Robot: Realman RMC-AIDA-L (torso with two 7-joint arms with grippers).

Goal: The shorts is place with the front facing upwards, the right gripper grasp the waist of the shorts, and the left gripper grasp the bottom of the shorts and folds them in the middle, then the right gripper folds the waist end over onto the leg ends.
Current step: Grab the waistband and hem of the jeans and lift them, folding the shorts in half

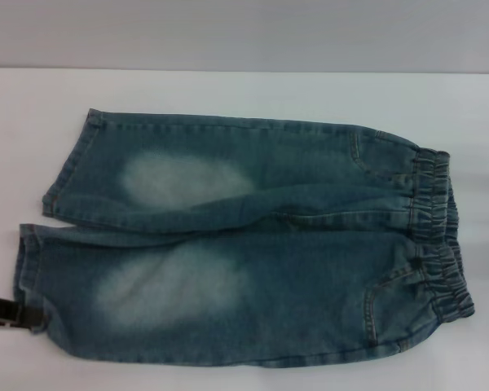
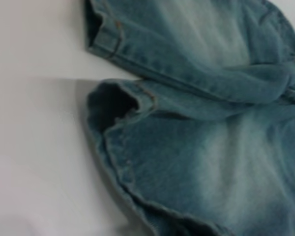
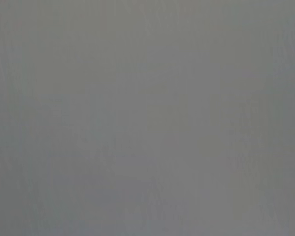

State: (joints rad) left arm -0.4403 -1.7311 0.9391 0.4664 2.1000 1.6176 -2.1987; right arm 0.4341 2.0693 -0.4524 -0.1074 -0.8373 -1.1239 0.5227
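Denim, one pair of shorts (image 1: 244, 244), lies flat and front-up on the white tabletop (image 1: 228, 90), waistband to the right, two leg hems to the left. The left gripper (image 1: 8, 311) sits at the near leg's hem, at the shorts' near-left corner; I cannot tell how its fingers stand. Bare tabletop rims the shorts, widest beyond the far leg. The left wrist view shows the near hem (image 2: 118, 105) gaping open. The right wrist view shows only plain grey.

Bare lab setup: white table (image 1: 228, 90), grey wall (image 1: 244, 32)
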